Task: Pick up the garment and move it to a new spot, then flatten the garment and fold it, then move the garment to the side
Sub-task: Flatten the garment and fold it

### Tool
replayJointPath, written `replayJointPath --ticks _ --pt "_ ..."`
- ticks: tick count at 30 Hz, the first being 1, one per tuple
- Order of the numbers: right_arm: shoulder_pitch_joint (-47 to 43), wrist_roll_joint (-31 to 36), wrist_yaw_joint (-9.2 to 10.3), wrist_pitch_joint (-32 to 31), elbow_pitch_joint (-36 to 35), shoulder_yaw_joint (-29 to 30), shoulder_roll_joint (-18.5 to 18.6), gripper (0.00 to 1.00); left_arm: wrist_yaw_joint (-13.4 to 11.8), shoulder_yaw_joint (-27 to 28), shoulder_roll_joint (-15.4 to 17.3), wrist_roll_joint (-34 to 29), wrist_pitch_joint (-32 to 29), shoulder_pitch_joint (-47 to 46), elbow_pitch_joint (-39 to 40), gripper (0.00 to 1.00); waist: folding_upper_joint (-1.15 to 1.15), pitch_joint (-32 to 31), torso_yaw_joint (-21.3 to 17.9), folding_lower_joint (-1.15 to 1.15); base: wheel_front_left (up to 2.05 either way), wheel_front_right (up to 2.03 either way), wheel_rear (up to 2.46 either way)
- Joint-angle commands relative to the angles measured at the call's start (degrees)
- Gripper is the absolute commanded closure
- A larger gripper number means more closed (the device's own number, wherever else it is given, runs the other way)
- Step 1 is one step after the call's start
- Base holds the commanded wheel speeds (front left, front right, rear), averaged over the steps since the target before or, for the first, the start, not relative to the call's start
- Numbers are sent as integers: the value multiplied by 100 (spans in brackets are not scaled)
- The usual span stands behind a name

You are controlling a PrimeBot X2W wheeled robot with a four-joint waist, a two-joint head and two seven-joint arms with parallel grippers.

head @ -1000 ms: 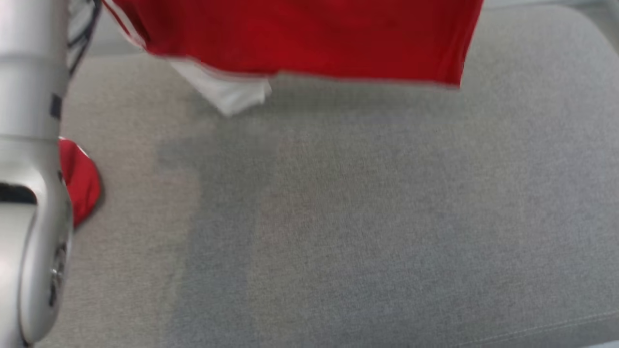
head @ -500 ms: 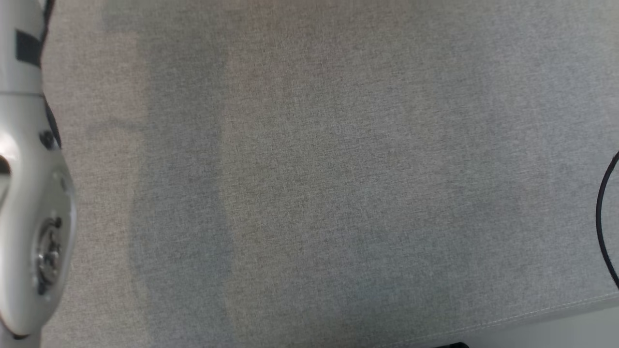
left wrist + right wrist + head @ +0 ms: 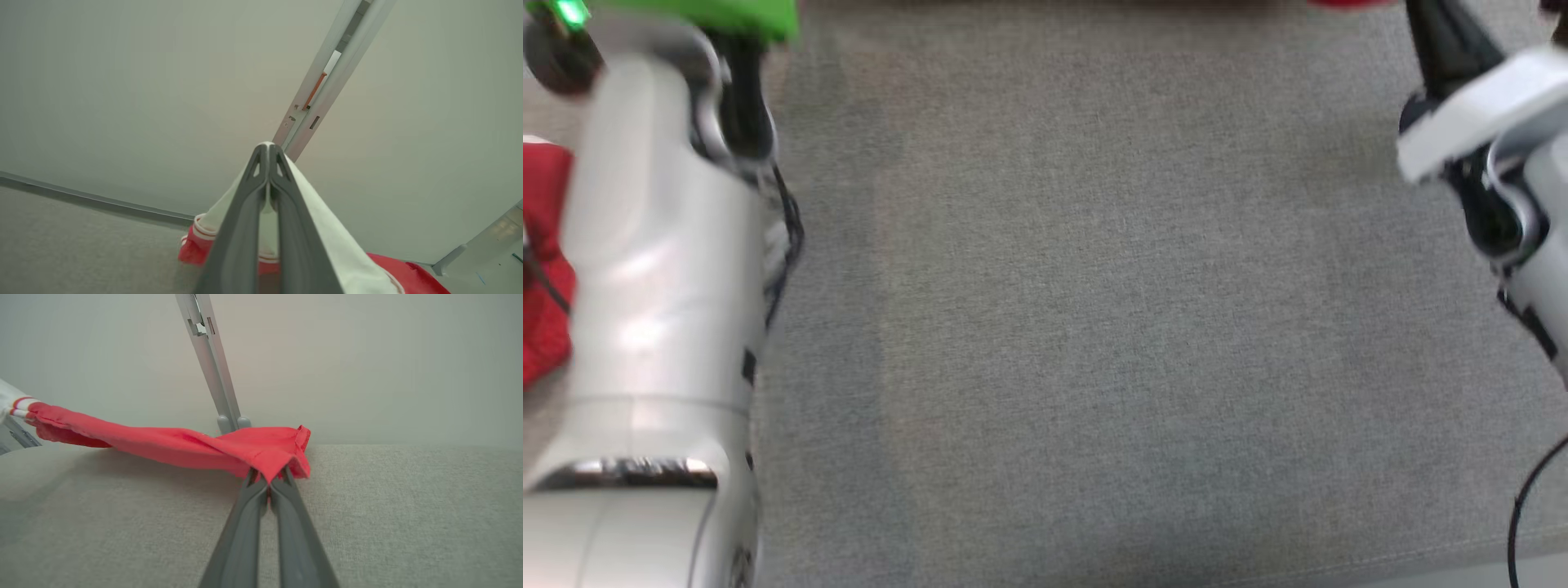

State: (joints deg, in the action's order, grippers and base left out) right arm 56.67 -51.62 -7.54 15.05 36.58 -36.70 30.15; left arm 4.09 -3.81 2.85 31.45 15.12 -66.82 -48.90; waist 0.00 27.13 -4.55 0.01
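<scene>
The garment is red with a white part and red-white striped trim. In the right wrist view my right gripper (image 3: 267, 477) is shut on a hemmed corner of the garment (image 3: 171, 445), which stretches off to the left just above the grey fabric surface (image 3: 388, 506). The left wrist view has my left gripper (image 3: 268, 149) shut on the garment's white part (image 3: 327, 228), with red cloth (image 3: 196, 249) hanging below. In the blurred head view a separate red cloth (image 3: 543, 261) sits behind my left forearm (image 3: 662, 269), and my right wrist (image 3: 1494, 139) is at the upper right.
The grey fabric surface (image 3: 1094, 327) spreads wide between the two arms, its front seam at the lower right (image 3: 1421, 563). A black cable (image 3: 1527, 506) loops at the right edge. A grey metal post (image 3: 212, 359) stands against the pale wall behind the surface.
The head picture has shifted, so the camera moved. The red garment that spanned the top a second ago now shows as slivers at the top edge. My right forearm has come into the picture.
</scene>
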Motion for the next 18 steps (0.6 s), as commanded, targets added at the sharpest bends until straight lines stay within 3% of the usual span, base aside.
replayJointPath --ticks 1,9,18 --pt "-293 -125 10 20 -67 -115 151 100 55 -95 13 66 4 403 -105 100 0 -642 482 -1 0 0 0" --pt "-1578 -979 10 20 -392 -854 871 100 204 -786 15 -96 6 1736 -376 100 0 -1370 981 -1 0 0 0" --pt "-2243 -1504 10 -174 -625 -1784 1288 100 330 -1378 219 -243 4 2974 -390 100 0 -2008 1030 -1 0 0 0"
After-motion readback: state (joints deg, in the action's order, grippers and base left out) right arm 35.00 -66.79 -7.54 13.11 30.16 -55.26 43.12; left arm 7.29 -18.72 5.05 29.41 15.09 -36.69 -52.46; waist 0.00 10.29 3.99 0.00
